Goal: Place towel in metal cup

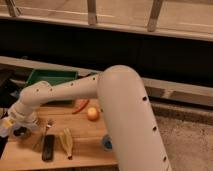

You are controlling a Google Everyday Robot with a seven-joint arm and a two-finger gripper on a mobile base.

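My gripper (15, 126) is at the end of the big white arm, low over the left end of the wooden table (85, 150). A pale soft lump (4, 128) that looks like the towel shows at its left side; I cannot tell whether it is held. Just below and right of the gripper is a small round thing with a dark inside (21, 133), which seems to be the metal cup. The arm's wrist hides most of it.
A green bin (50, 79) stands at the back of the table. On the table lie a reddish carrot-like thing (80, 105), an orange ball (92, 114), a fork (49, 125), a banana (66, 142) and a black remote (48, 148). A blue cup (106, 144) stands by the arm.
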